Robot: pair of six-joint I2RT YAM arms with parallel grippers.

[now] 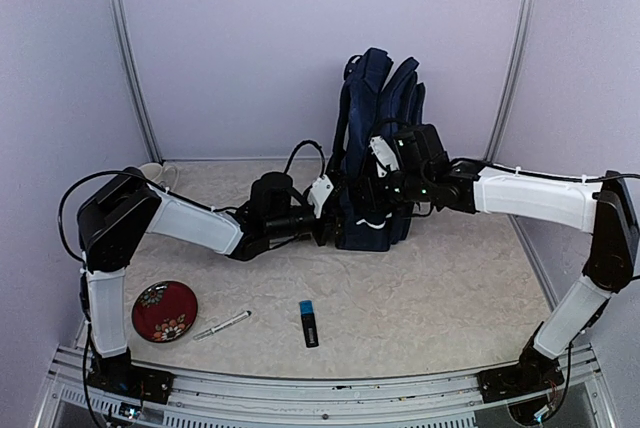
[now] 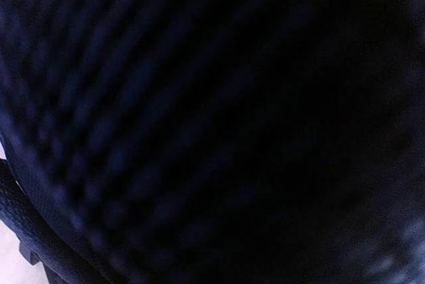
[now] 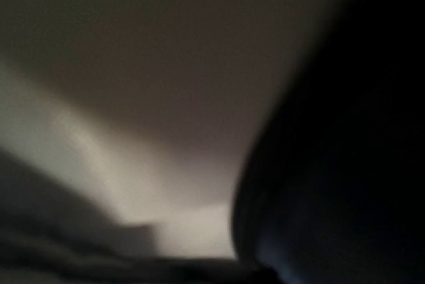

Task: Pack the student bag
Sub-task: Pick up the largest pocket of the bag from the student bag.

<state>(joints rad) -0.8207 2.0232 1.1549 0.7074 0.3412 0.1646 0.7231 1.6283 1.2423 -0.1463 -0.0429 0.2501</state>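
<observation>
The student bag (image 1: 378, 148), navy blue, stands upright at the back middle of the table. My left gripper (image 1: 322, 200) is pressed against its lower left side. My right gripper (image 1: 384, 160) reaches in from the right and sits against the bag's lower-middle front. Blurred navy fabric (image 2: 199, 111) fills the left wrist view, with a dark strap (image 2: 16, 221) at the lower left corner. A pale blurred surface (image 3: 133, 98) and a dark navy mass (image 3: 345, 178) are all that appears in the right wrist view. No fingers show in either wrist view, but both grippers are part open.
A red patterned plate (image 1: 164, 311) lies at the front left. A silver pen (image 1: 222, 325) lies beside it, and further right a black stick with a blue cap (image 1: 309, 323). A white cup (image 1: 153, 172) stands behind the left arm. Metal frame posts (image 1: 130, 58) flank the back wall.
</observation>
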